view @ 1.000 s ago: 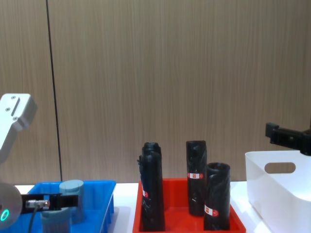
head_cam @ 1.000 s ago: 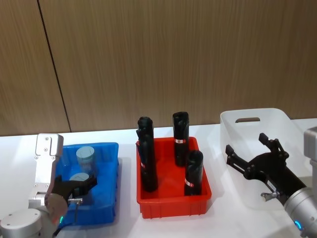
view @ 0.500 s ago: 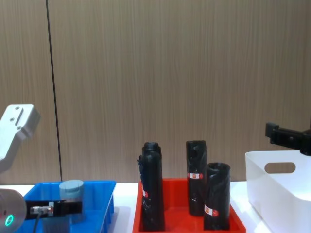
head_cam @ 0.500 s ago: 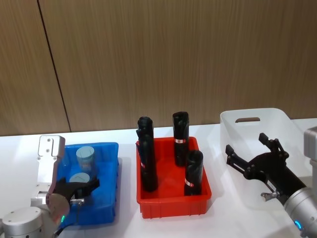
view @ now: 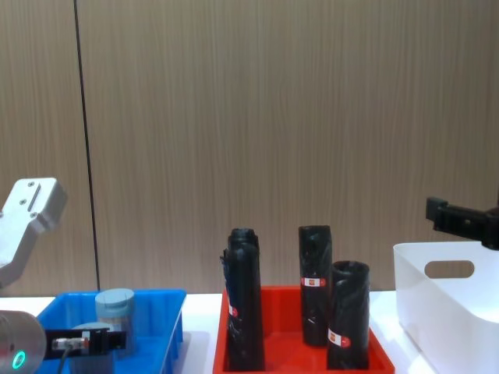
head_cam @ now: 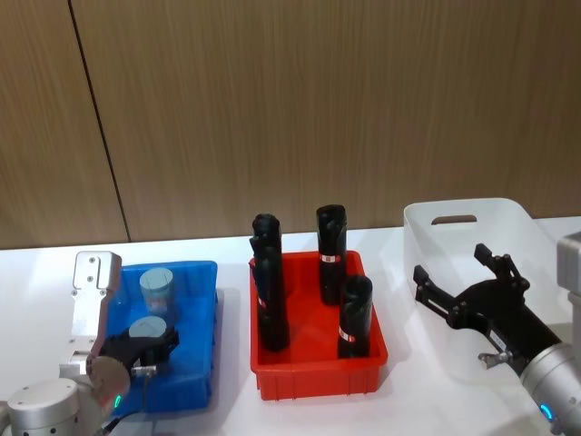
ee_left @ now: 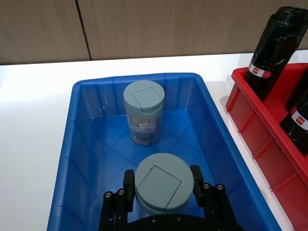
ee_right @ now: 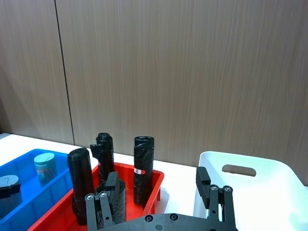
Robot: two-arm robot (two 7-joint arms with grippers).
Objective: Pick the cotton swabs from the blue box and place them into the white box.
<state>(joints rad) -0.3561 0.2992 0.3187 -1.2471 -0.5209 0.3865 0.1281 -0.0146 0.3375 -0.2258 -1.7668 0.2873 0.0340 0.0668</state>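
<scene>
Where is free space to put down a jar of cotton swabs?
The white box looks bare inside, near the right gripper. Crowded: the red tray with black rolls, the blue box with cotton swabs and left gripper.

The near jar [ee_left: 160, 182] shows just its lid in the left wrist view — its body is hidden below, between the fingers [ee_left: 128, 185] of the left gripper [ee_left: 162, 184], and the label print on the far jar [ee_left: 143, 113] is too small to read. In the chest view the near jar sits mostly behind that gripper — the bottom edge cuts the blue box [view: 160, 319] and the right edge cuts the white box [view: 444, 319]
</scene>
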